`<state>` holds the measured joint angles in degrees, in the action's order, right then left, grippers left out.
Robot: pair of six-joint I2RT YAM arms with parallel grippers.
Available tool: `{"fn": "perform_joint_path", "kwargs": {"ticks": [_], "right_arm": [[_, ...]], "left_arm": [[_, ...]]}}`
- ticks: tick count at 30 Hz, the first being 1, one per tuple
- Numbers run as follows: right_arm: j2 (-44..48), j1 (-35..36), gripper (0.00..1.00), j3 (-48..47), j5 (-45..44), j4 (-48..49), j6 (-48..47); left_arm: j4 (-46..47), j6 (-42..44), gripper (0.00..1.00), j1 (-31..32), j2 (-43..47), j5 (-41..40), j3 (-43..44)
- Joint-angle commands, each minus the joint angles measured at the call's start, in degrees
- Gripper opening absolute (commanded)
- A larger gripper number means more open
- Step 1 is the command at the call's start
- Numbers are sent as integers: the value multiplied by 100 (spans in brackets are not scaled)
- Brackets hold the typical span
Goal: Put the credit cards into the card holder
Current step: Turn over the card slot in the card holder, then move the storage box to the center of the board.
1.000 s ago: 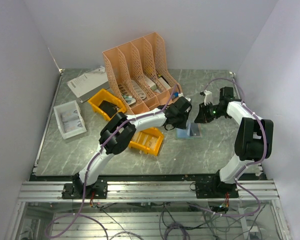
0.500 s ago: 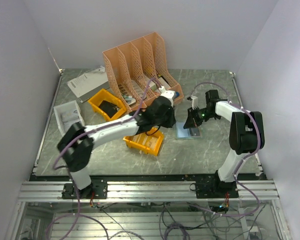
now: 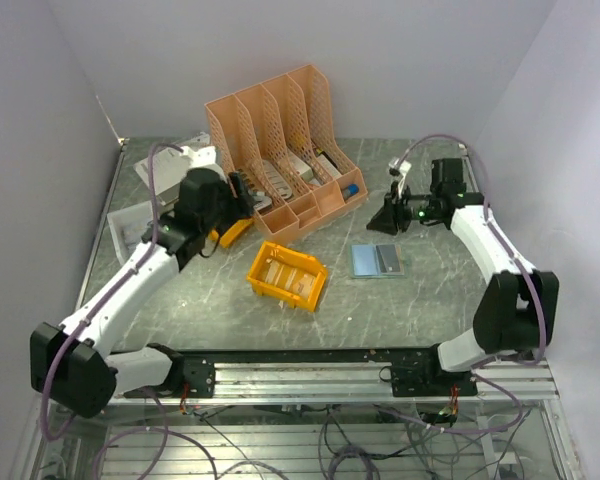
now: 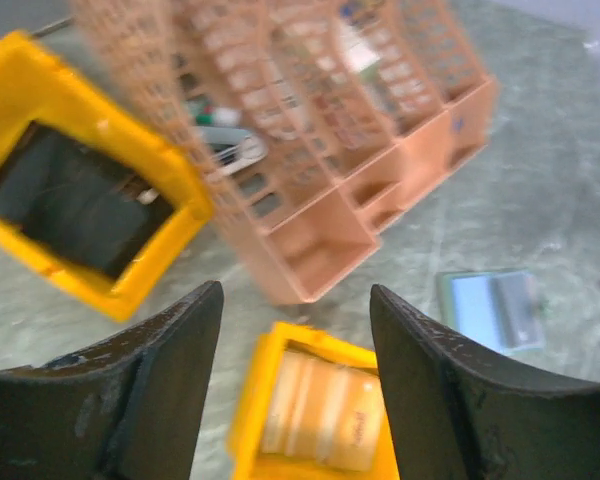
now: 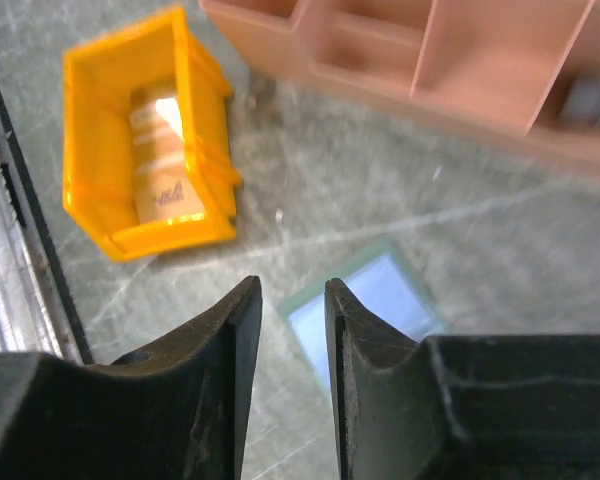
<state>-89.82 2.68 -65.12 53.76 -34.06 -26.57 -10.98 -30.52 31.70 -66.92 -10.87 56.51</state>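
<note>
The card holder (image 3: 370, 261) lies open and flat on the table, light blue inside, its right half greyer; it also shows in the wrist views (image 4: 490, 308) (image 5: 380, 295). Tan credit cards (image 3: 283, 275) (image 4: 325, 410) (image 5: 165, 150) lie in a yellow bin (image 3: 250, 270). My left gripper (image 3: 238, 192) (image 4: 295, 300) hangs far left of the holder, beside the file rack, jaws wide open and empty. My right gripper (image 3: 385, 222) (image 5: 291, 290) hovers just behind the holder, its jaws a narrow gap apart with nothing between.
A peach file rack (image 3: 285, 150) with several slots stands at the back middle. A second yellow bin (image 3: 232, 231) with dark contents sits mostly under my left arm. A white tray (image 3: 123, 222) and papers (image 3: 165, 168) lie at the far left.
My left arm swung from the card holder far to the left and its jaws opened wide. My right gripper pulled back from the holder and opened slightly. The holder now lies uncovered.
</note>
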Motion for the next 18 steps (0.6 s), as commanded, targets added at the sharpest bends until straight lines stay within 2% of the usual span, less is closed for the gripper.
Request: {"fn": "perform_joint_path", "kwargs": {"ticks": [1,5,8,12,18], "right_arm": [[524,131,34,-407,432,292,-351],[388,213,35,-343,1148,285,-280],[475,205,35,108,1110,527,-448],[399,203,33,103,1295,282,-635],[333,172,33,154,1321,242,-653]], "left_arm": [[-1553,433,68,-1214,-418,1286,724],[-1930,892,54,-2613,-699,1499,870],[-1812,962,29,-3715,-598,1735,583],[-1918,1320,7,-4283,-724,1071,384],[-1945,1624,7,-4630,-1537,706,190]]}}
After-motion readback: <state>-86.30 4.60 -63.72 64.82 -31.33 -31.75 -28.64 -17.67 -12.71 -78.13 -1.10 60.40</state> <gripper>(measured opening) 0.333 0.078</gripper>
